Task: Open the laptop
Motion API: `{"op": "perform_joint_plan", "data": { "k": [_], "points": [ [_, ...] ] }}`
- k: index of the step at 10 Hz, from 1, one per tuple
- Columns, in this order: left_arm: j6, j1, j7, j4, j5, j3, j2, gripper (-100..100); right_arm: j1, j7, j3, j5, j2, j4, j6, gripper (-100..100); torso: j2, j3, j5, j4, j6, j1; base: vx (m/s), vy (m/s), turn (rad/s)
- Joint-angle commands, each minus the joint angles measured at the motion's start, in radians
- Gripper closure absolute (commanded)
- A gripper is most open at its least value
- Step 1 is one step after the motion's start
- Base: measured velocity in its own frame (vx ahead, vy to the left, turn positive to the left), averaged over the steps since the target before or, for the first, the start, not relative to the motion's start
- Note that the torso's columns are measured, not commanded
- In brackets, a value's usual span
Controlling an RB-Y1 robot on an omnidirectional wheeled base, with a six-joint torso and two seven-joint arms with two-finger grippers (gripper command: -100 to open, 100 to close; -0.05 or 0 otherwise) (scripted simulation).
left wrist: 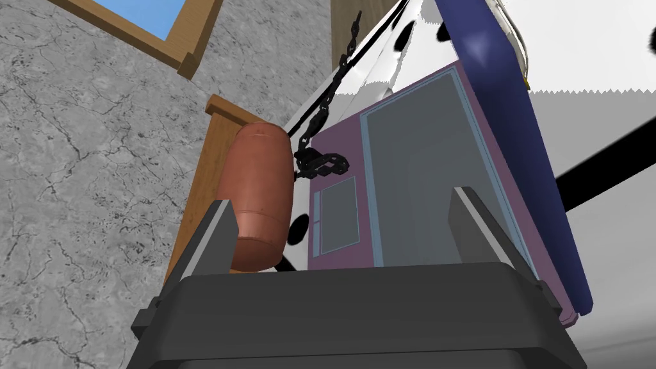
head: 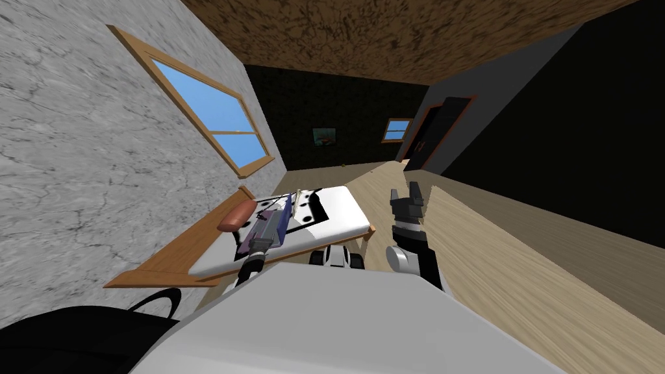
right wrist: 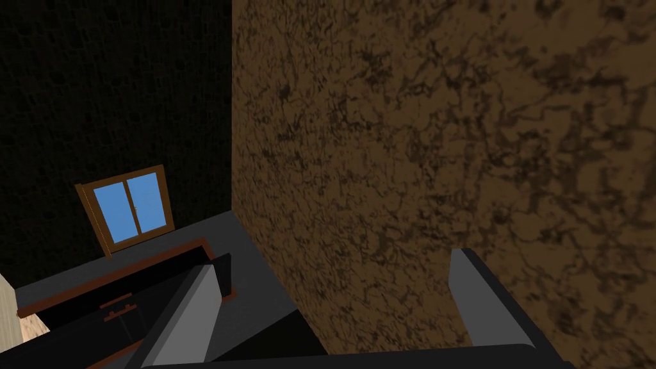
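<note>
L gripper (left wrist: pixel 341 198), fingers spread wide w/ nothing held, sits right over the purple laptop (left wrist: pixel 416 179) on the bed (head: pixel 338 221) at left, blue lid (left wrist: pixel 512 109) part-raised on its right edge, hinge running near-to-far; R gripper (head: pixel 404 192), also open, is well apart.

The laptop (left wrist: pixel 416 186) lies on the bed (head: pixel 341 217), its mauve base showing grey keyboard and trackpad panels, its dark blue lid raised well open.
</note>
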Motion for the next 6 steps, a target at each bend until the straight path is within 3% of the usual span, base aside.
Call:
{"op": "perform_joint_plan", "data": {
  "k": [1,6],
  "points": [
    [-0.003,0.004,0.000,0.001,0.001,-0.003,0.001,-100,0.000,0.000,0.000,0.000,0.000,0.000,0.000,0,-0.001,0.000,0.001,0.000,0.000,0.002,0.000,0.000,0.000],
    [-0.003,0.004,0.000,0.001,0.001,-0.003,0.001,-100,0.000,0.000,0.000,0.000,0.000,0.000,0.000,0,-0.003,-0.002,0.001,-0.001,0.000,0.001,-0.003,0.004,-0.010]
  ]
}}
